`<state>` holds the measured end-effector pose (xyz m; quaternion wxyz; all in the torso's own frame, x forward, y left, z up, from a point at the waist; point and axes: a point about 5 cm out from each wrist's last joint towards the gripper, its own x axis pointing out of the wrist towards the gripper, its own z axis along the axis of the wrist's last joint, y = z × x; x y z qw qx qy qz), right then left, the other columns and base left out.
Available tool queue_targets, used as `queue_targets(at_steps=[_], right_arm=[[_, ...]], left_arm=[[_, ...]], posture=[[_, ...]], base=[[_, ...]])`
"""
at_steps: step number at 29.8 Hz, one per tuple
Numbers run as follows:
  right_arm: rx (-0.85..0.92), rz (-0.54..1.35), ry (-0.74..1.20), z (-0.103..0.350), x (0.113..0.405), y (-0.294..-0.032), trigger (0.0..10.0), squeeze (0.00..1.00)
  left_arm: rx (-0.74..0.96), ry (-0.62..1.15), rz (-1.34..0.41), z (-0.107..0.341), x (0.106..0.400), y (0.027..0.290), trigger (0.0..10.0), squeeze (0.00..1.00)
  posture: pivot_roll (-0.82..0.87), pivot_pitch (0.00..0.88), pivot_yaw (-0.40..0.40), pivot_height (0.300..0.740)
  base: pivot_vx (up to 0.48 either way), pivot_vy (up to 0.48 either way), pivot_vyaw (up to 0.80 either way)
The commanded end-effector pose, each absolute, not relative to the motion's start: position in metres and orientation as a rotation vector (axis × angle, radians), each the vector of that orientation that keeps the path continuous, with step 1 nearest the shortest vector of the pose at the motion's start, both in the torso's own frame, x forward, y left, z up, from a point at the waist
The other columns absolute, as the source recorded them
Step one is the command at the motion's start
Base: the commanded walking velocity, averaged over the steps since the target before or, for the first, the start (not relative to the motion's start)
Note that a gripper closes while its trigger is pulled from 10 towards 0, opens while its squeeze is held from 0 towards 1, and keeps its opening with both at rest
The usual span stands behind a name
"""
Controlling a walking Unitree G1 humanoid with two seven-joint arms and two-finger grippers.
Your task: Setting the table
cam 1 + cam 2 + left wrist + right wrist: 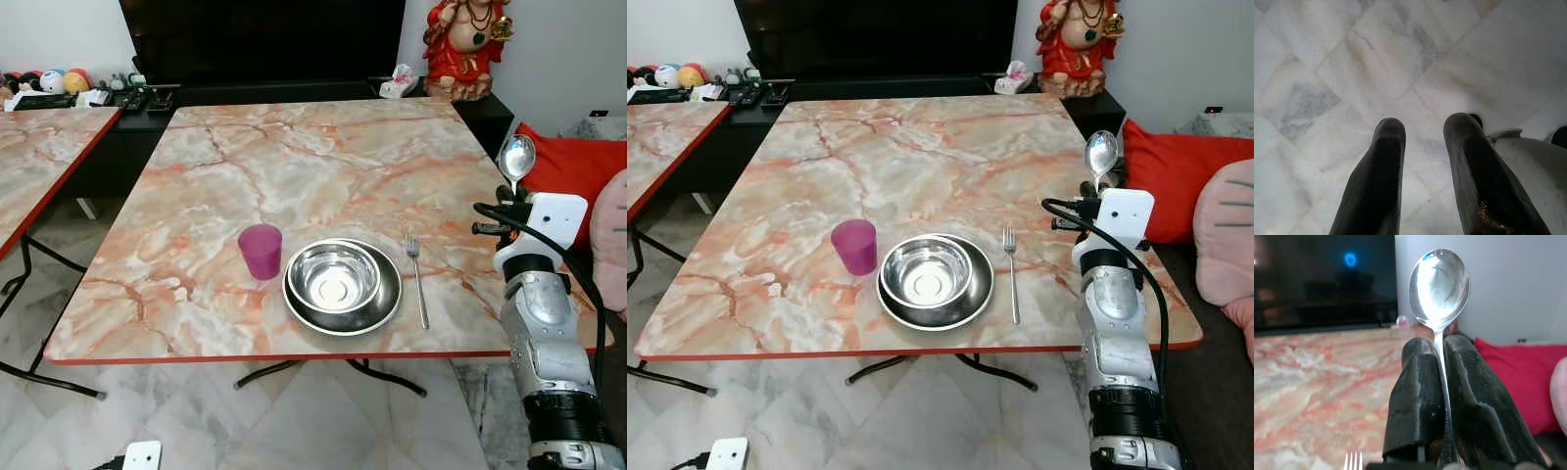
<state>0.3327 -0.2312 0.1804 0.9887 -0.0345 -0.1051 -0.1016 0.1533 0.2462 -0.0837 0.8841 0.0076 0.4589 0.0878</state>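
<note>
On the near half of the marble table [294, 157] a place setting is mostly laid: a steel bowl [333, 275] sits inside a steel plate [377, 308], a purple cup [261, 251] stands just beside the plate on the robot's left, and a fork [418, 279] lies just beside the plate on the right, tines pointing away from the robot. The one piece not yet down is the spoon [515, 157], which the right gripper [1440, 377] holds upright above the table's right edge, well to the right of the fork and clear of the tabletop. In the right wrist view the two black fingers [1418, 396] are pressed together on the spoon's handle, with the bowl of the spoon standing above the fingertips, so the grip looks firm. The left gripper [1422, 137] hangs idle over the floor tiles [1327, 73], its fingers parted with nothing between them. Judging from this, the setting is close to finished: what is left is to bring the spoon in over the table, lower it, and lay it flat, most likely in the bare strip to the right of the fork and roughly parallel to it. No knife or napkin is to be seen.
</note>
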Motion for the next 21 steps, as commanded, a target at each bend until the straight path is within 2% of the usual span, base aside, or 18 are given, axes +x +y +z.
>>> queue_targets(at_steps=[1,4,6,8,9,10,13,15,21], right_arm=[[-0.058,-0.237,-0.203,0.180,0.331,-0.233,10.0,0.00],[-0.017,-0.239,-0.238,0.194,0.338,-0.228,10.0,0.00],[0.057,-0.205,-0.229,0.199,0.342,-0.216,10.0,0.00],[0.004,-0.190,-0.262,0.215,0.345,-0.215,10.0,0.00],[0.008,-0.148,-0.353,0.236,0.340,-0.214,10.0,0.00],[-0.039,-0.155,-0.353,0.237,0.337,-0.219,10.0,0.00],[-0.129,-0.170,-0.234,0.203,0.335,-0.236,10.0,0.00],[-0.074,-0.183,-0.244,0.201,0.332,-0.240,10.0,0.00],[-0.074,-0.233,-0.185,0.186,0.332,-0.241,10.0,0.00]], left_arm=[[-0.017,0.955,0.219,-0.084,0.152,0.248,10.0,0.00],[-0.076,0.927,0.278,-0.081,0.157,0.253,10.0,0.00],[-0.194,0.891,0.350,-0.079,0.164,0.251,10.0,0.00],[-0.255,0.873,0.379,-0.078,0.167,0.248,10.0,0.00],[-0.198,0.869,0.293,-0.077,0.174,0.241,10.0,0.00],[-0.176,0.872,0.262,-0.077,0.176,0.237,10.0,0.00],[0.011,0.912,0.100,-0.080,0.177,0.218,10.0,0.00],[-0.052,0.884,0.167,-0.078,0.181,0.219,10.0,0.00],[-0.029,0.902,0.167,-0.079,0.179,0.223,10.0,0.00]], posture=[[0.00,0.000,0.017,0.740],[-0.01,0.000,0.021,0.740],[-0.02,0.000,0.031,0.740],[-0.04,0.000,0.030,0.740],[-0.02,0.000,0.026,0.740],[-0.02,0.000,0.026,0.740],[-0.01,0.000,0.024,0.740],[-0.02,0.000,0.017,0.740],[-0.02,0.000,0.017,0.740]], base=[[0.000,0.000,0.00],[0.000,0.000,0.00],[0.000,0.000,0.00],[0.000,0.000,0.00],[0.000,0.000,0.00],[0.000,0.000,0.00],[0.000,0.000,0.00],[0.000,0.000,0.00],[0.000,0.000,0.00]])
